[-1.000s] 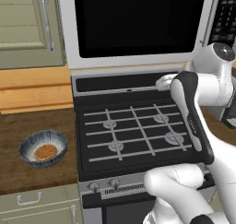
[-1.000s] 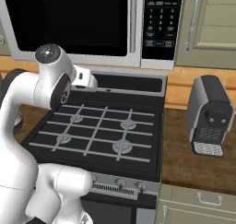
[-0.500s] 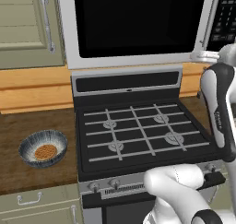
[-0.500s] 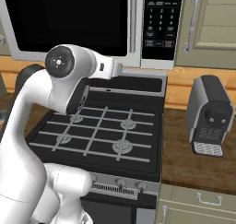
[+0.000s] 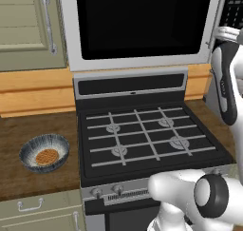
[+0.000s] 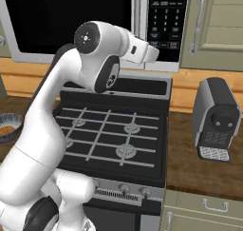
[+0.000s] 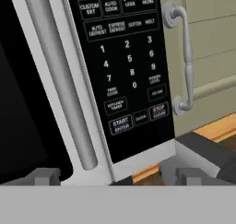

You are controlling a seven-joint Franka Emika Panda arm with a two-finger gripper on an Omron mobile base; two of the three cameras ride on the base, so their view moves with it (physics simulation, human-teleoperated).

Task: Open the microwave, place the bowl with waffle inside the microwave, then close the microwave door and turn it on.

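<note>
The microwave [image 5: 142, 25] hangs above the stove with its door [image 6: 71, 21] shut. In the hand view the door's slim silver handle [image 7: 60, 80] rises just left of the black keypad [image 7: 124, 66]. My gripper [image 7: 117, 177] is open and empty, its fingertips [image 7: 44, 176] wide apart. It is raised close to the microwave's lower right corner, below the handle and keypad. The right base view shows the gripper [image 6: 153, 54] pointing at that corner. The blue-grey bowl [image 5: 45, 153] holds the waffle [image 5: 46, 157] on the wooden counter left of the stove, far from the gripper.
A black gas stove [image 5: 142, 139] lies under the microwave. A silver appliance [image 6: 216, 118] stands on the counter to the right. Beige cabinet doors flank the microwave, one with a handle [image 7: 184, 57] right beside the keypad.
The arm has swung up from over the stove's right side toward the microwave's right edge. The gripper stayed open. Bowl and door have not moved.
</note>
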